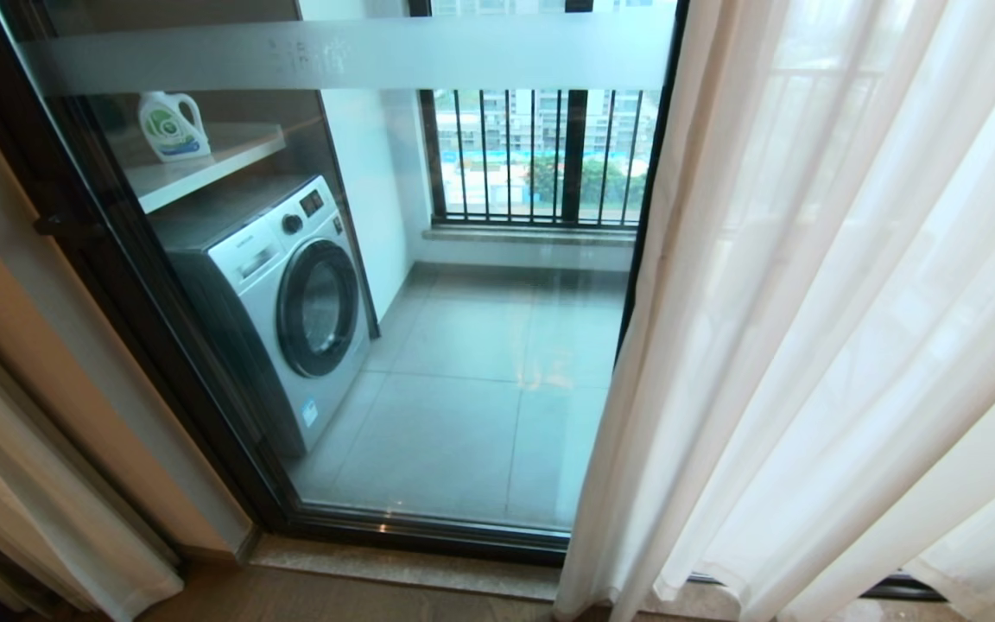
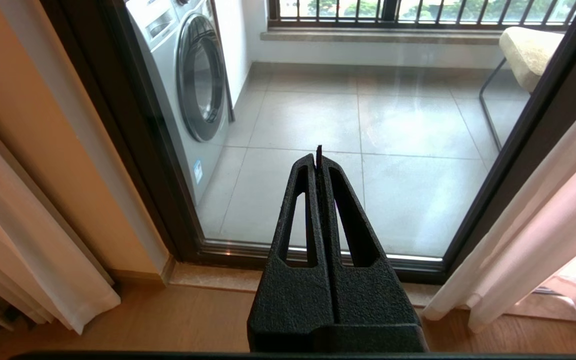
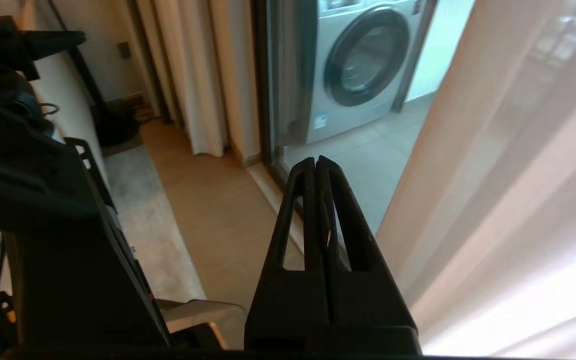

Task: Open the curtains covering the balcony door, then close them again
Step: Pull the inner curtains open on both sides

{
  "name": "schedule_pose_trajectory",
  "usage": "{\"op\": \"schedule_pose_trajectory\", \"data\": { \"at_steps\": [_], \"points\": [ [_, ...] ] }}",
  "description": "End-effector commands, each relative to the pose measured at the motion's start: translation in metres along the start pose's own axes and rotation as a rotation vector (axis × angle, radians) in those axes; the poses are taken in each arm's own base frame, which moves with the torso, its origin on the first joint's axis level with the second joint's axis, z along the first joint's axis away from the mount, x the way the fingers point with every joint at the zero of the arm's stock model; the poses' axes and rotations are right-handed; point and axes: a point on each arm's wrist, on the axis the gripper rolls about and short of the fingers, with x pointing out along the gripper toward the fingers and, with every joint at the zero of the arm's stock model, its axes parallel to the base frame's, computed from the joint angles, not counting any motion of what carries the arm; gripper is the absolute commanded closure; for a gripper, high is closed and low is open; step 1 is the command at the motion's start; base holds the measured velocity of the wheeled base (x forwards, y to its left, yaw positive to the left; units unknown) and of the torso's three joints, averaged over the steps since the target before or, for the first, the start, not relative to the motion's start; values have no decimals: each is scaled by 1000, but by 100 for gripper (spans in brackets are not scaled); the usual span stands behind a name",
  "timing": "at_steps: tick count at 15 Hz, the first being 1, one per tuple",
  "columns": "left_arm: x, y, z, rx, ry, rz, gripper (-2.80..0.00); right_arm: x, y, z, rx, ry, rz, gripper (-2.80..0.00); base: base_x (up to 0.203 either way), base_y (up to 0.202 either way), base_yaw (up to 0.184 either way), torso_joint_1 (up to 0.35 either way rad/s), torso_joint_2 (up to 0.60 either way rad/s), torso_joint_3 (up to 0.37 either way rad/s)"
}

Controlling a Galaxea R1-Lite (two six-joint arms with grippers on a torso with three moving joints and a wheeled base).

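The sheer white curtains (image 1: 834, 328) hang in pleats over the right part of the balcony door (image 1: 463, 363); the left glass panel stands uncovered, its black frame and frosted band in sight. Neither arm shows in the head view. My left gripper (image 2: 318, 156) is shut and empty, pointing at the bare glass low above the wooden floor, the curtains (image 2: 533, 235) off to its side. My right gripper (image 3: 315, 161) is shut and empty too, close beside the curtains (image 3: 508, 190) without touching them.
Behind the glass stand a washing machine (image 1: 282, 302), a shelf with a detergent bottle (image 1: 171, 127), a black railing (image 1: 541, 155) and a cushioned chair (image 2: 528, 50). Thick beige drapes (image 1: 40, 492) hang left of the door. My left arm (image 3: 43, 225) fills one side of the right wrist view.
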Motion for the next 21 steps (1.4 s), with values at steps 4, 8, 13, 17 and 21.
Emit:
{"op": "schedule_pose_trajectory", "data": {
  "at_steps": [4, 8, 13, 17, 21],
  "points": [
    [0, 0, 0, 0, -1, 0, 0, 78, -43, 11, 88, 152, 123, 0, 0, 0, 0, 0, 0, 0],
    [0, 0, 0, 0, -1, 0, 0, 121, -47, 21, 20, 189, 59, 0, 0, 0, 0, 0, 0, 0],
    [0, 0, 0, -1, -1, -1, 0, 140, -62, 24, 7, 190, -117, 0, 0, 0, 0, 0, 0, 0],
    [0, 0, 0, -1, -1, 0, 0, 153, -70, 25, 30, 132, -200, 0, 0, 0, 0, 0, 0, 0],
    [0, 0, 0, 0, -1, -1, 0, 171, -74, 26, 16, 96, -199, 0, 0, 0, 0, 0, 0, 0]
  ]
}}
